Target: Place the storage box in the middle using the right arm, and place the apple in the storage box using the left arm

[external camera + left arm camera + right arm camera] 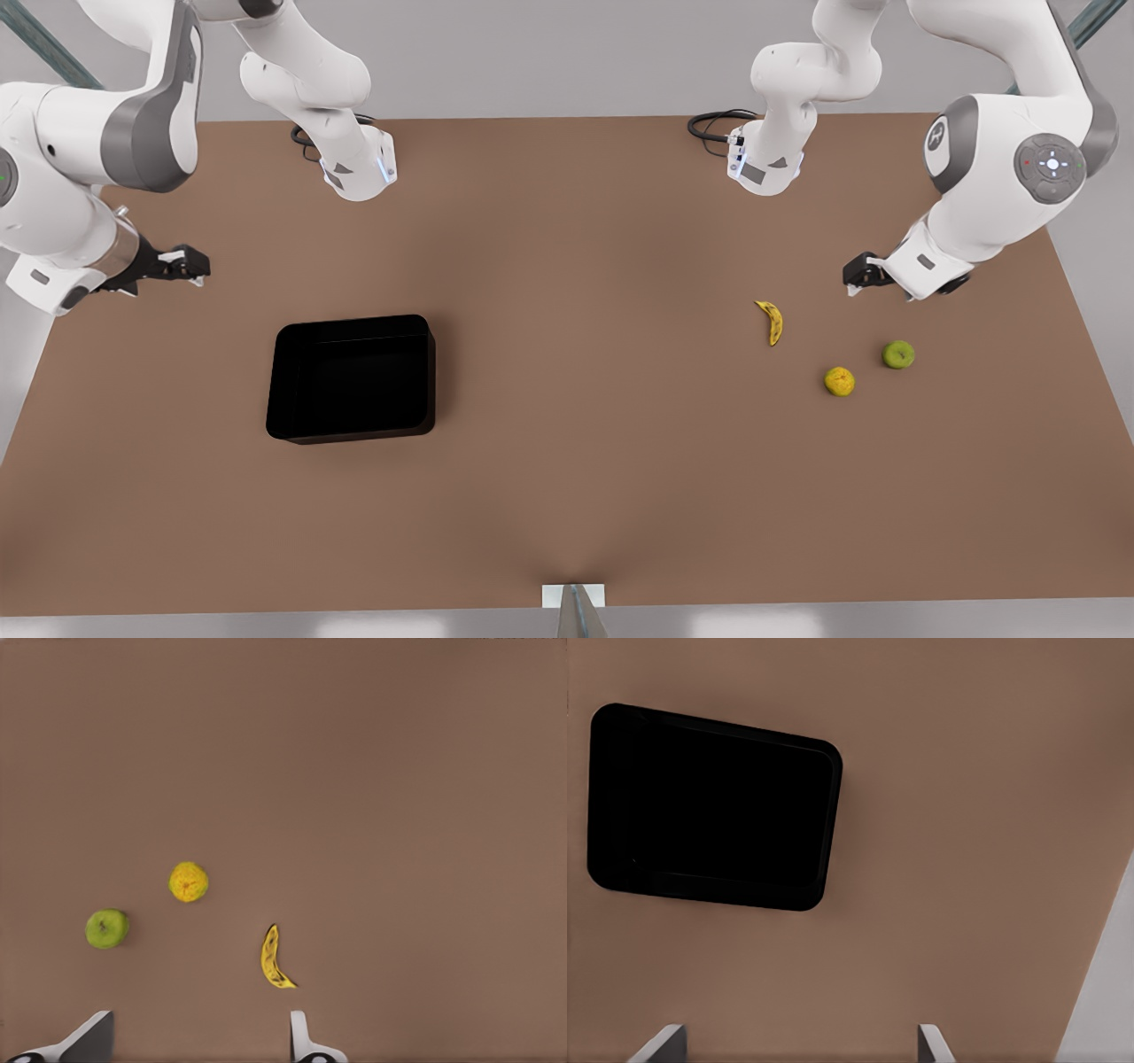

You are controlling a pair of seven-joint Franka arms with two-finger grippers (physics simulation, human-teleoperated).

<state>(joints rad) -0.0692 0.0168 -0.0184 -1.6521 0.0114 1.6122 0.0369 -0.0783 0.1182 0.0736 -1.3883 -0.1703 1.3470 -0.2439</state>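
Note:
The black storage box (352,378) (713,806) sits empty on the brown table, left of centre in the front view. My right gripper (190,264) (797,1045) hovers open behind and to the left of it, holding nothing. On the front view's right lies the green apple (898,354) (107,928). My left gripper (855,275) (199,1041) hangs open a little behind the apple, apart from it and holding nothing.
A yellow-orange round fruit (839,381) (189,881) lies just left of the apple, and a small banana (772,322) (271,958) farther left. Two arm bases (359,168) (766,164) with cables stand at the table's back edge. The brown table (576,266) stretches between box and fruits.

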